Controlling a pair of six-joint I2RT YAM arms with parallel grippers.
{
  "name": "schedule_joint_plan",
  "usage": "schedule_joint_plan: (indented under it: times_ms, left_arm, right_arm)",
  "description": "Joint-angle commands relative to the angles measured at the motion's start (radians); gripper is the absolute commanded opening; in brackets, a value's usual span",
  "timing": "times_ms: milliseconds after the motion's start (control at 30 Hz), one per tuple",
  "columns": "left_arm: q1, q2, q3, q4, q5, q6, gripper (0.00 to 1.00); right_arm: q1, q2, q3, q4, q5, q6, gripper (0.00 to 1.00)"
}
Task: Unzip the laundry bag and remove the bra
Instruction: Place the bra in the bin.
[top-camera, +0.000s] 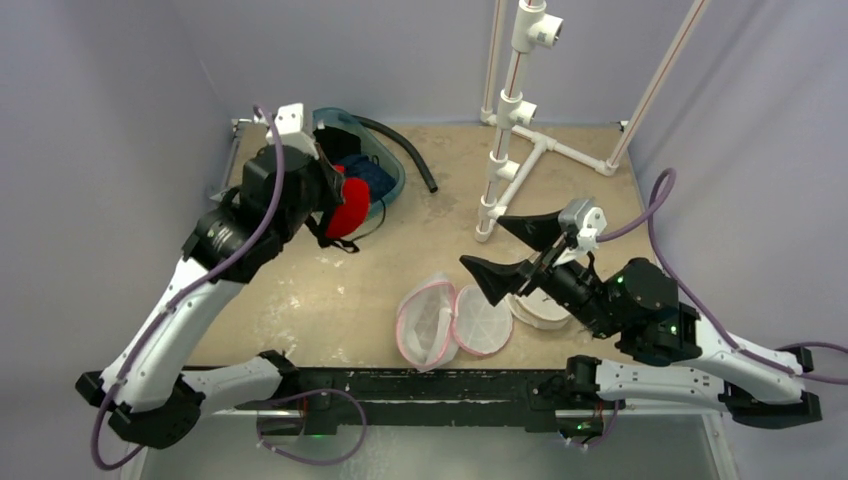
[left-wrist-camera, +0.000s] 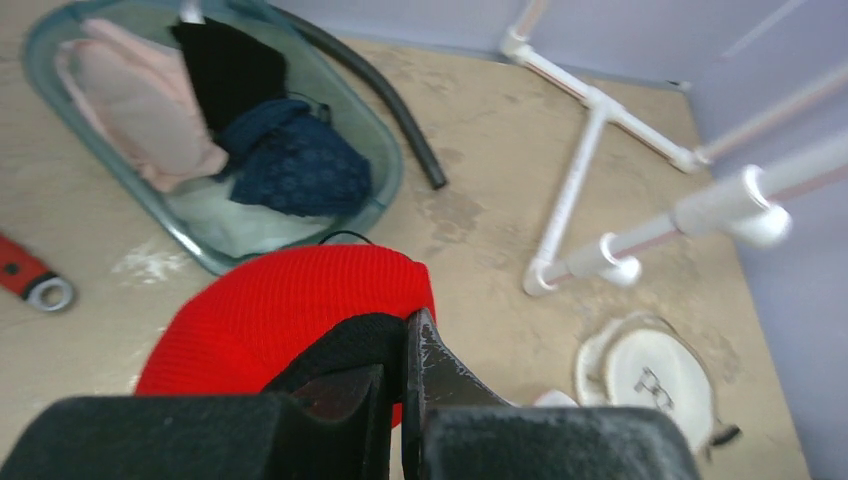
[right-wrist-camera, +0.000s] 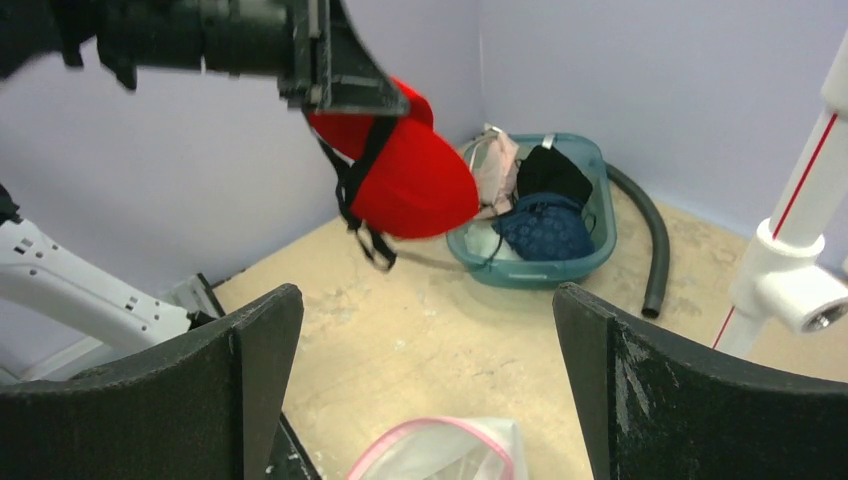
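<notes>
The left gripper (left-wrist-camera: 405, 335) is clamped on the black edge of the red bra (left-wrist-camera: 290, 300), its jaws pressed together with almost no gap. It holds the garment in the air above the table (top-camera: 400, 250), just near of the teal basin (top-camera: 395, 165).

In the right wrist view the bra's padded cup hangs from the jaws with its long axis slanting down and away from the gripper, the rounded lower end pointing toward the basin. A black strap (right-wrist-camera: 365, 235) dangles in a loop beneath it, clear of the tabletop. From above, the cup bulges to the right of the left gripper, over the basin's near rim.

The right gripper (top-camera: 512, 252) is spread wide with nothing between its fingers. It hovers above the laundry bag (top-camera: 455, 320), which lies unzipped on the table near the front edge, its two pink-rimmed mesh halves spread side by side.

A black hose (top-camera: 410, 155) curves behind the basin.
</notes>
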Motion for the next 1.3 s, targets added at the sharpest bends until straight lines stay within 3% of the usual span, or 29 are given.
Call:
schedule_joint_plan:
  times_ms: [0,167,367,500,667,900,1033,1133,1267]
  left_arm:
    - [0.132,0.146,0.163,-0.184,-0.161,-0.023,0.0]
    - [0.403,0.279,0.199,-0.224,-0.046,0.001,0.0]
    - [0.549,0.443,0.257,-0.237,0.052,-0.021,0.0]
    - [0.562,0.586,0.38,-0.251,0.044,-0.04,0.0]
    - [0.562,0.789,0.653,-0.349,-0.045,-0.026,0.0]
    - [0.566,0.973,0.816,-0.385,-0.066,-0.022,0.0]
    - [0.562,1.046,0.957,-0.432,-0.001,-0.071,0.0]
    - [0.543,0.988,0.952,-0.336,0.118,-0.11,0.0]
    - [0.542,0.843,0.82,0.015,0.335,-0.188,0.0]
  right_arm:
    - [0.0,-0.022,-0.09,0.039,0.031,0.088,0.98]
    - [0.001,-0.069,-0.18,0.065,0.02,0.159,0.98]
    - [0.0,-0.106,-0.236,0.046,0.018,0.209,0.98]
    - [0.0,-0.141,-0.272,0.05,0.016,0.232,0.98]
    - [0.002,-0.179,-0.286,0.022,0.03,0.249,0.98]
    - [0.002,-0.226,-0.29,-0.01,0.054,0.255,0.98]
    - [0.001,-0.217,-0.293,-0.012,0.061,0.26,0.98]
    - [0.002,-0.197,-0.295,-0.001,0.077,0.256,0.98]
    - [0.002,-0.173,-0.31,0.02,0.07,0.256,0.98]
